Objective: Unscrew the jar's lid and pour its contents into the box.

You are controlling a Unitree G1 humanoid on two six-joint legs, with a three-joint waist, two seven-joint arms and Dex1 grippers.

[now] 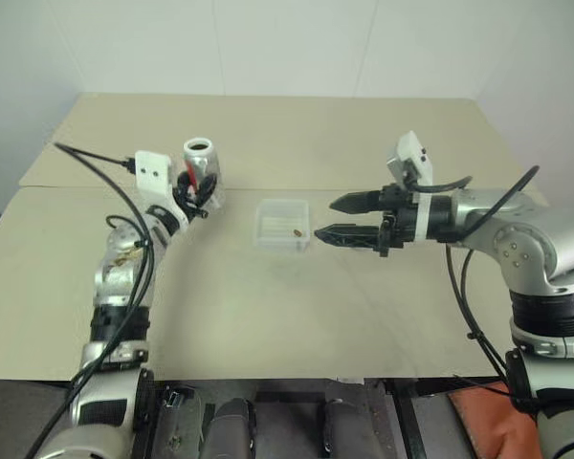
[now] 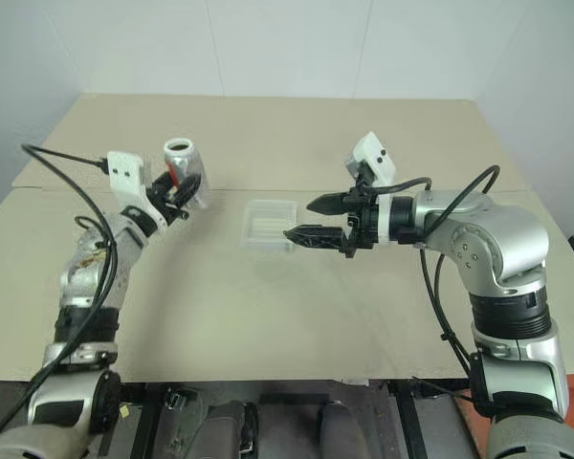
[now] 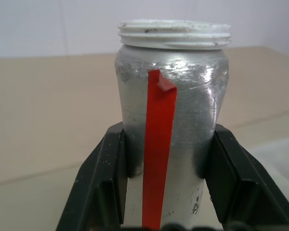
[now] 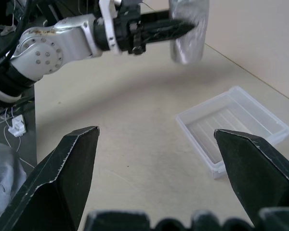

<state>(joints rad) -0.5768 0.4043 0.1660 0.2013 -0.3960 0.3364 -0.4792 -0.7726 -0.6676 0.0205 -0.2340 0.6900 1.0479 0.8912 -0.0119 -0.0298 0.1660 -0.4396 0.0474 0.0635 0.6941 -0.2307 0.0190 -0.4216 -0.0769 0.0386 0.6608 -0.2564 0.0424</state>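
Standing upright in left gripper (image 1: 193, 194), jar (image 1: 200, 163) hangs above table (image 1: 268, 306), mouth open, threaded rim bare, red strip down its silvery side. Black fingers (image 3: 103, 185) clenched on jar's lower body from both sides. Box (image 1: 282, 223) lies on table at 3 o'clock of jar, well apart from it; tiny brownish-yellow piece (image 1: 297, 231) rests inside, near its right wall. Right gripper (image 1: 337, 217) at 3 o'clock of box, just beside it, above table, fingers released wide, empty, tips aimed at box.
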